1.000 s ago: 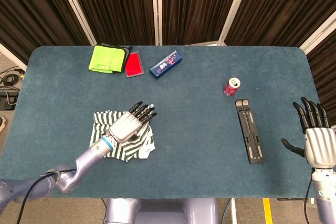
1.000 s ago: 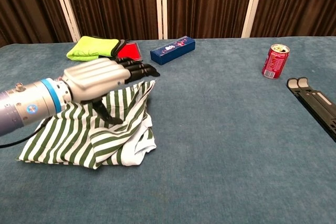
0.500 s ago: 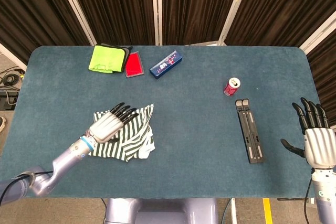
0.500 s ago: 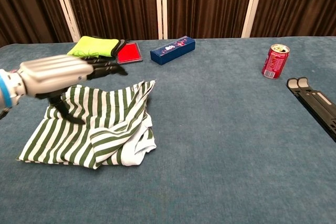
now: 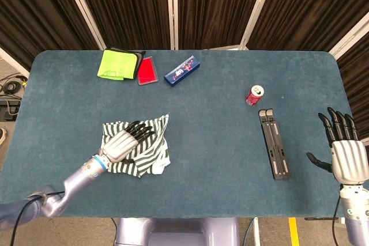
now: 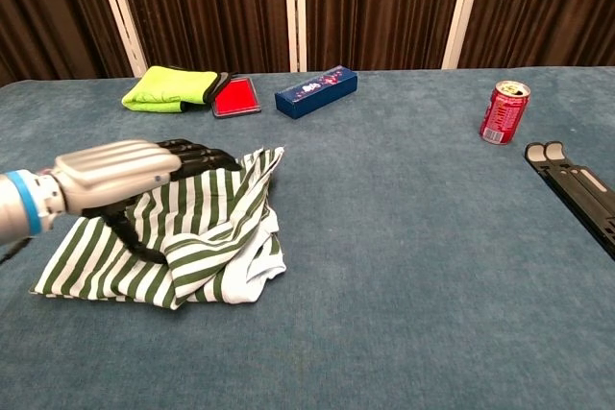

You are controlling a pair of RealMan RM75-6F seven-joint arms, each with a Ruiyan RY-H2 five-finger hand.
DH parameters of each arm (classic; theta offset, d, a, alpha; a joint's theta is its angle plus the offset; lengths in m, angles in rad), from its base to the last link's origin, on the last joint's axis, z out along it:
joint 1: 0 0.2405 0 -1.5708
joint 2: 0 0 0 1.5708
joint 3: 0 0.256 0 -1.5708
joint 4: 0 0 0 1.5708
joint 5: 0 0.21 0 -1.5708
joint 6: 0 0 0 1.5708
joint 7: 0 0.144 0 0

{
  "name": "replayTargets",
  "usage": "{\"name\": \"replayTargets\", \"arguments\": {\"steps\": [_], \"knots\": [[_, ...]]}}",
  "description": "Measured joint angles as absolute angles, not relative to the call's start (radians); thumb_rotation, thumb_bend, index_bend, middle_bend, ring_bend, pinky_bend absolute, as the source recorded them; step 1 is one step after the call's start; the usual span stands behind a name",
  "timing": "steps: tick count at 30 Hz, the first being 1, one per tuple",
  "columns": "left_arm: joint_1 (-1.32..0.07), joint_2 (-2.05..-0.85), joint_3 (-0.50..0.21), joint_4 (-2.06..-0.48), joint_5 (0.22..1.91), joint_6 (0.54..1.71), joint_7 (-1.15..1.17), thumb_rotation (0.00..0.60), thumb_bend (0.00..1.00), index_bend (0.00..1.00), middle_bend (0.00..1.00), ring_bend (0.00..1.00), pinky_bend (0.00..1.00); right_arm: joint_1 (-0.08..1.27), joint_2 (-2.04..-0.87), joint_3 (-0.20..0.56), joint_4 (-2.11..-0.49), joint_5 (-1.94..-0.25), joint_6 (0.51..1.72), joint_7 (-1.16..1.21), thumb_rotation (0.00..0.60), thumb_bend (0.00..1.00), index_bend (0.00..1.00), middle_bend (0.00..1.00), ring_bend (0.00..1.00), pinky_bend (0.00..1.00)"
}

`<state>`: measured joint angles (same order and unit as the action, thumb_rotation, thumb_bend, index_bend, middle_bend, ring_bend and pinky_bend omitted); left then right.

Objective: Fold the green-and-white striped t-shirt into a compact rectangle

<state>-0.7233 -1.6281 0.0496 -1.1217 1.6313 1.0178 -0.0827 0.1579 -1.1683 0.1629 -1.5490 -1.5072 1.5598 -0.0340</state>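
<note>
Striped t-shirt (image 5: 147, 148): crumpled on the table (image 5: 219, 119), under my left hand (image 5: 124, 144), fingers spread, grasping nothing. My right hand (image 5: 343, 154): released, well apart.

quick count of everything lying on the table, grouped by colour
green and white: 1, striped t-shirt
yellow-green: 1, folded cloth
red: 2, flat case, soda can
blue: 1, box
black: 1, folding stand
total: 6
</note>
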Motion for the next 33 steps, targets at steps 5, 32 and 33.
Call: {"name": "replayTargets", "arguments": {"steps": [5, 32, 33], "knots": [[-0.754, -1.699, 0.004, -1.093, 1.626, 1.021, -0.096, 0.600, 0.13, 0.00, 0.00, 0.00, 0.00, 0.158, -1.170, 0.163, -1.547, -1.504, 1.559, -0.038, 0.600, 0.00, 0.13, 0.00, 0.00, 0.00], [-0.775, -1.663, -0.061, -1.118, 1.561, 1.039, -0.079, 0.600, 0.13, 0.00, 0.00, 0.00, 0.00, 0.160, -1.172, 0.161, -1.545, -1.503, 1.550, -0.044, 0.600, 0.00, 0.13, 0.00, 0.00, 0.00], [-0.770, -1.653, -0.061, -1.114, 1.557, 1.042, -0.084, 0.600, 0.13, 0.00, 0.00, 0.00, 0.00, 0.161, -1.172, 0.160, -1.545, -1.503, 1.550, -0.045, 0.600, 0.00, 0.13, 0.00, 0.00, 0.00]]}}
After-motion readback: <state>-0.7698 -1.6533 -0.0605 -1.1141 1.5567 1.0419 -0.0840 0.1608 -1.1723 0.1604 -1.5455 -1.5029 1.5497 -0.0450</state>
